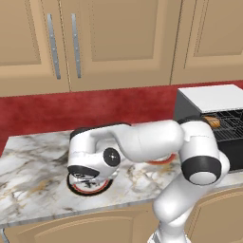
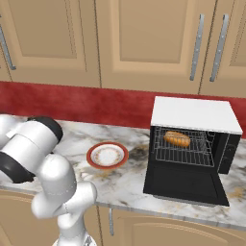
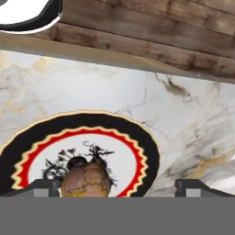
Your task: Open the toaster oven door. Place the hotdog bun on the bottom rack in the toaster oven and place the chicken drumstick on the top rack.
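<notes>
a: where did we find the chicken drumstick (image 3: 86, 180)?
b: at the bottom of the hand view, left of centre, we saw it lying on a black-rimmed plate (image 3: 148, 151) with a red scalloped ring. it sat between the two dark fingertips (image 3: 42, 187), nearer the left one, and we could not tell whether either touched it.
a: and the gripper (image 3: 117, 188)?
b: its jaws stood wide apart, released, grasping nothing.
a: the hotdog bun (image 2: 177, 139)?
b: right of centre in the right base view, we saw it lying on a wire rack inside the toaster oven (image 2: 194, 115). which rack, we could not tell.
a: the toaster oven door (image 2: 185, 185)?
b: folded down flat onto the marble counter (image 2: 125, 185), fully open.
a: what else was around?
b: in the left base view the hand hung low over the black-rimmed plate at lower left. in the right base view an orange-rimmed plate (image 2: 107, 154) sat on the counter left of the oven. tan cabinets (image 2: 144, 38) and a red backsplash (image 2: 86, 103) filled the upper frame.
</notes>
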